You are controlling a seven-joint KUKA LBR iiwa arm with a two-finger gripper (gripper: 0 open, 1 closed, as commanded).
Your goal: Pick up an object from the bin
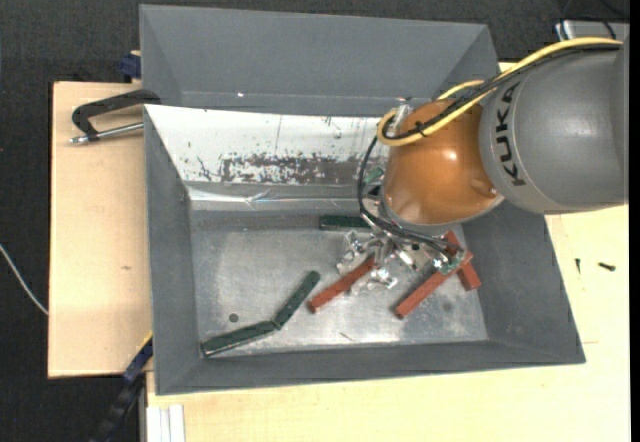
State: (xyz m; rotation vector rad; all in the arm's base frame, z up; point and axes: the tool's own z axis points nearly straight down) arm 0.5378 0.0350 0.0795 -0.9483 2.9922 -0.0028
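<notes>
The main risk is a muddled grasp. The claw point(378, 258) sits low in a tight cluster of red-brown bars on the floor of the bin point(170, 260), nearer its right wall, so closing there could catch two bars at once or pinch one by its end and let it swing loose on the lift. Judged by nearness, the likeliest target is the red-brown bar point(340, 287) slanting from the claw toward the front edge. A second red-brown bar point(424, 294) lies nearer the right wall. The orange cover point(435, 170) overhangs the claw, so how far open it is, and whether it holds anything, cannot be told.
</notes>
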